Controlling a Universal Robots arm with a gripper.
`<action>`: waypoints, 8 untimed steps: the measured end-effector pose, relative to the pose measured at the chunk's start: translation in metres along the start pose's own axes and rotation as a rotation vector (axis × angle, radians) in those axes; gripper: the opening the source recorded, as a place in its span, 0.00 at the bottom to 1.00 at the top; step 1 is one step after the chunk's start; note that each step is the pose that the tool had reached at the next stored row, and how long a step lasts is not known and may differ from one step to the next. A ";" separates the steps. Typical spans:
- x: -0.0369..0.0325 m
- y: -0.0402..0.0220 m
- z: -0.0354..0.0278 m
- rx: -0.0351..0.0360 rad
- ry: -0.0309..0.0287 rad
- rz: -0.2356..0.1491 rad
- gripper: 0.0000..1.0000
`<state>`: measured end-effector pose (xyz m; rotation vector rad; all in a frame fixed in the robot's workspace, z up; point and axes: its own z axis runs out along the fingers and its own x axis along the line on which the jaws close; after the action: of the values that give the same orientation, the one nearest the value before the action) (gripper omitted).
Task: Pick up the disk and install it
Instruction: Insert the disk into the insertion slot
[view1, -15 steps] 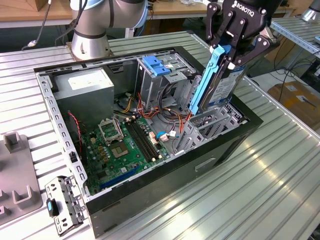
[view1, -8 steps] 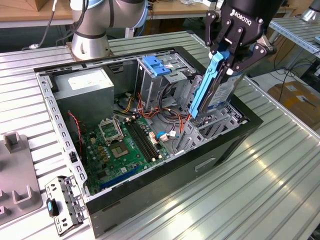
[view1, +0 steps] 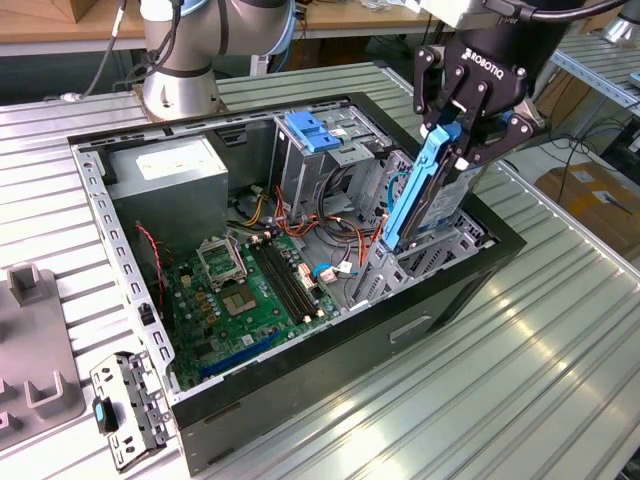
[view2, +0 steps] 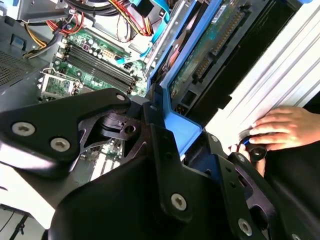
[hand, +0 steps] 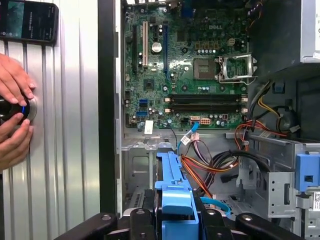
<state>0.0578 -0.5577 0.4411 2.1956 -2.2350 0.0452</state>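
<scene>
The disk (view1: 430, 200) hangs tilted over the drive bay (view1: 440, 255) at the open computer case's corner on the exterior view's right. One blue side rail faces outward and its lower end dips into the bay. My gripper (view1: 462, 138) is shut on the disk's upper end. In the second wrist view the disk's green circuit-board underside (view2: 210, 45) and blue rail (view2: 175, 127) run away from the black fingers (view2: 165, 155). In the first wrist view the blue rail (hand: 172, 192) sits between the finger links (hand: 140, 220).
The case (view1: 300, 400) holds a green motherboard (view1: 250, 290), a grey power supply box (view1: 165, 170), loose cables and a drive cage with a blue clip (view1: 310, 130). A person's hands (hand: 12, 85) rest on the table beside the case, near a phone (hand: 27, 20). The arm's base (view1: 185, 60) stands behind.
</scene>
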 end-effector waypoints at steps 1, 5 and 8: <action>0.0000 0.0000 0.0008 0.0000 0.0002 0.000 0.37; 0.0004 0.0000 0.0043 0.0001 -0.0005 0.000 0.37; 0.0024 0.0000 0.0064 0.0004 -0.0006 0.000 0.37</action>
<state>0.0578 -0.5603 0.4348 2.1962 -2.2354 0.0451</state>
